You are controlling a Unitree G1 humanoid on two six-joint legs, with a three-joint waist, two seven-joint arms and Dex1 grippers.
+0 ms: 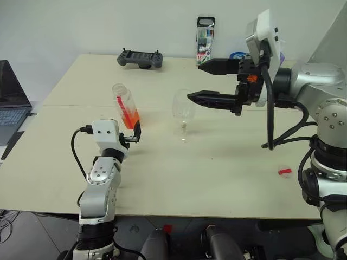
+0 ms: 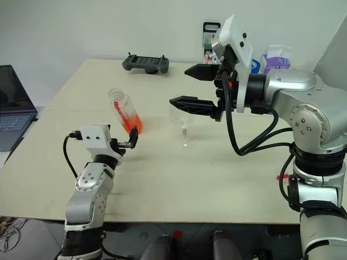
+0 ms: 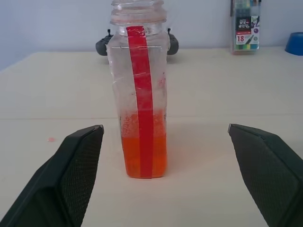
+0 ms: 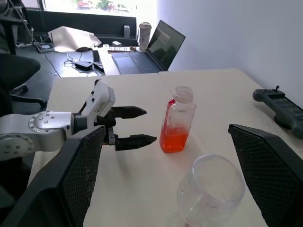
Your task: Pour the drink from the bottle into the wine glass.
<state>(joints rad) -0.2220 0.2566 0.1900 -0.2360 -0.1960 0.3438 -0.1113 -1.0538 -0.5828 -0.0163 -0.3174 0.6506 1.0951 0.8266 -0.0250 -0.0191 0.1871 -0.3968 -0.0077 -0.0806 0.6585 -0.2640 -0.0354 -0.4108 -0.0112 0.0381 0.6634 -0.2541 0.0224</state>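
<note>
The bottle (image 1: 126,106) stands uncapped on the pale table (image 1: 217,173), towards the robot's left side; a red strip runs down its clear wall, and the orange drink (image 3: 142,156) fills only its lower part. The left gripper (image 1: 136,132) sits low over the table just short of the bottle, pointing at it; its two black fingers (image 3: 71,175) are spread wide with the bottle between and beyond them, untouched, so the gripper holds nothing.

The wine glass (image 1: 183,111) stands upright near the middle of the table, to the right of the bottle and apart from it; any liquid in its bowl is too faint to tell. The right gripper (image 1: 194,81) is raised above the table, level and pointing towards the robot's left; its fingers are parted one above the other, empty, with the lower fingertip close to the glass's rim in the head views, though contact cannot be told.

A small red cap (image 1: 284,171) lies on the table near the right arm; at the far edge sit a dark game controller (image 1: 140,58) and an upright case of marker pens (image 1: 205,40); a laptop (image 1: 12,103) stands off the table's left side.
</note>
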